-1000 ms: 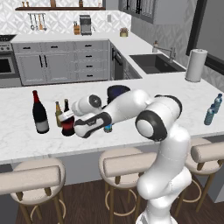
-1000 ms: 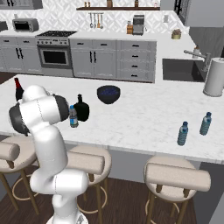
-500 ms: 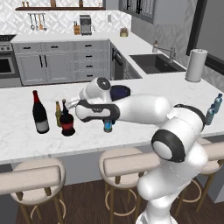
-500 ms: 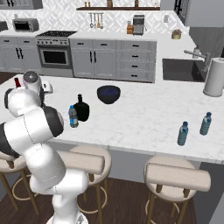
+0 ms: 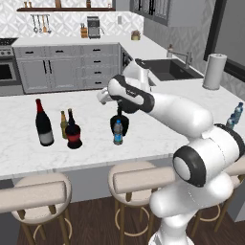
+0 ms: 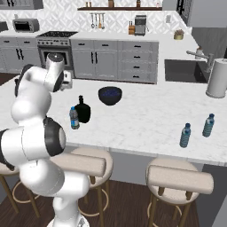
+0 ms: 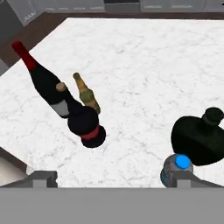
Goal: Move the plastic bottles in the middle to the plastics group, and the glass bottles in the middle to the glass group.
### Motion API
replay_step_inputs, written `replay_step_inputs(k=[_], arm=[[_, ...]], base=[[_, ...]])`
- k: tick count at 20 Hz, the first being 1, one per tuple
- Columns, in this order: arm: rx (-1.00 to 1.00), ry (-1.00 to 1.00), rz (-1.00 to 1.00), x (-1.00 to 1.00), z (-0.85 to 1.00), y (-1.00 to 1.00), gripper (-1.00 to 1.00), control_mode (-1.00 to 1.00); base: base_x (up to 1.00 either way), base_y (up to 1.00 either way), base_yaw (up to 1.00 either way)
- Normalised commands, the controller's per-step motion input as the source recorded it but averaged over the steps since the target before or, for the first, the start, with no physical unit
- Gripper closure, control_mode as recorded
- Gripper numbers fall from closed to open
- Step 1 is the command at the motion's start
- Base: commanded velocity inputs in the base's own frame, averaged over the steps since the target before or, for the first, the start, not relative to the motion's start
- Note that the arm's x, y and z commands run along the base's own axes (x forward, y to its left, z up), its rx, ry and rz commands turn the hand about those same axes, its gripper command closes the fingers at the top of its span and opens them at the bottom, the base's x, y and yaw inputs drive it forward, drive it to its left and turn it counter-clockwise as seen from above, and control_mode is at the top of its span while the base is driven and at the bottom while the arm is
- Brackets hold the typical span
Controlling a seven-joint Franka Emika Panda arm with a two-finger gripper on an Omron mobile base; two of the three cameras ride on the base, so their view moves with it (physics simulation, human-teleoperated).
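Note:
My gripper hangs open and empty above the counter, up and behind the middle bottles. Below it, the red-labelled squat bottle stands close by the slim amber bottle, a little apart from the tall wine bottle of the glass group. In the middle stand the all-black squat bottle and, touching its front, the small water bottle with a blue cap. Two bluish water bottles form the plastics group at the counter's right end.
A dark blue bowl sits behind the middle bottles. A paper towel roll and the sink lie at the far right. Stools line the counter's front edge. Bare marble lies between the middle bottles and the plastics group.
The open gripper has risen from beside the red-labelled bottle and swung right toward the middle. That bottle stays standing by the amber bottle.

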Motion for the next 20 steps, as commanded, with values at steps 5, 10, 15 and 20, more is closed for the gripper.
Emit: replay_step_inputs(k=[5, 10, 15, 20], arm=[[-0.27, 0.13, -0.01, -0.30, -0.04, -0.26, -1.00, -1.00], [-0.25, 0.00, -0.08, -0.68, -0.34, -0.12, -1.00, -1.00], [0.00, 0.09, -0.04, -0.02, -0.52, -0.53, -1.00, -1.00], [0.00, 0.05, -0.10, 0.49, -0.19, -0.23, -1.00, -1.00]], base=[[0.00, 0.00, 0.00], [0.00, 0.00, 0.00], [0.00, 0.00, 0.00], [0.00, 0.00, 0.00]])
